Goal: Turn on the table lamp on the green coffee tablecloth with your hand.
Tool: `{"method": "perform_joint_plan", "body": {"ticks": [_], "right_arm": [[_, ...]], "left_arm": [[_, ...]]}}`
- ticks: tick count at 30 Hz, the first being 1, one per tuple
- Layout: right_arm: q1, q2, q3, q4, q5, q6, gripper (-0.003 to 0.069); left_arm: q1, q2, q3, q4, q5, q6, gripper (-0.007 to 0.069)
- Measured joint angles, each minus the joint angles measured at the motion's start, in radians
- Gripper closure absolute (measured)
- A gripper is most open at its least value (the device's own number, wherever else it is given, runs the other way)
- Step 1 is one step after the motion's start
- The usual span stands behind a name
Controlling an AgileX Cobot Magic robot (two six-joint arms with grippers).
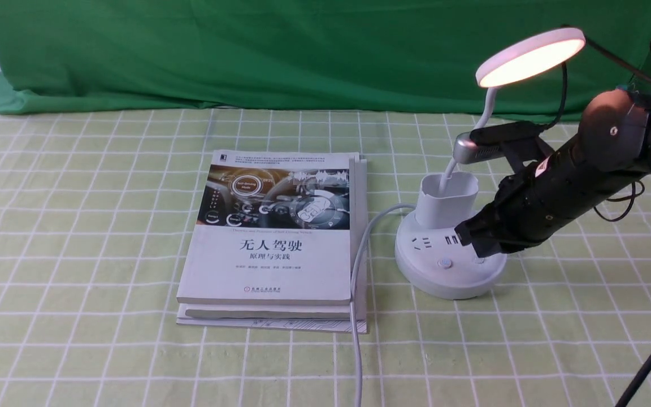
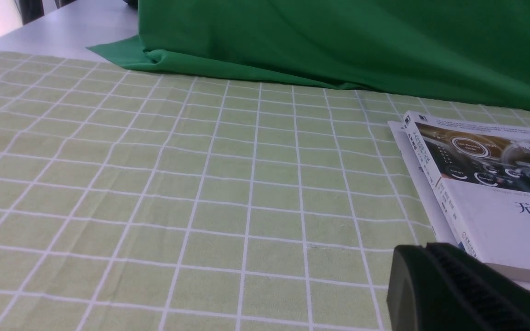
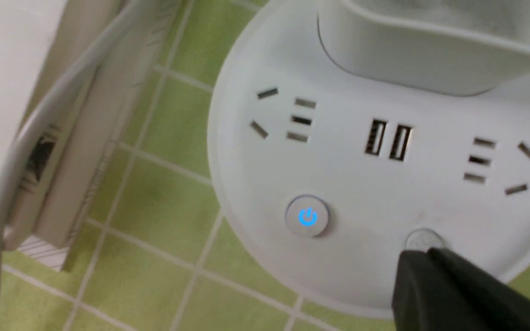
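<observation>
- Nearest you, the left gripper (image 2: 419,257) shows only its dark fingertips in its wrist view, clenched together with nothing between them.
- The pale cable (image 1: 356,345) comes from your near edge, runs along the right side of the books (image 1: 272,249), then curves to the lamp's base.
- Your books lie stacked flat, the top one showing a dark dashboard picture and Chinese title, left of the lamp.
- Your table lamp (image 1: 444,271) stands upright on the green coffee tablecloth (image 1: 99,237), to the right of the books.
- On its base, you can see the left button (image 3: 307,216) glowing blue and the right button (image 3: 423,240) partly hidden by fingertips.
- Your right gripper (image 1: 484,249) is clenched, holding nothing, its tips over the right button; you can't tell whether they touch it.
- Farther back, the cup-shaped holder (image 1: 444,206) rises from the base, with the thin neck (image 1: 489,107) curving up from it.
- Up at the top of the neck, you have the disc head (image 1: 532,56) lit with a warm glow.
- Farthest from you hangs the dark green backdrop (image 1: 303,51).
</observation>
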Motion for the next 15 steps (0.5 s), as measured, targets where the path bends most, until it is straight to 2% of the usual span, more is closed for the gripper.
{"method": "perform_joint_plan", "body": {"ticks": [9,15], "right_arm": [[0.000,-0.175,0.217,-0.001,-0.012,0.046,0.0628],[0.000,-0.496,0.420,-0.002,0.021,0.140,0.0628]], "left_arm": [[0.000,0.000,0.000,0.000,0.000,0.000,0.0622],[0.000,0.000,0.000,0.000,0.000,0.000,0.0622]]}}
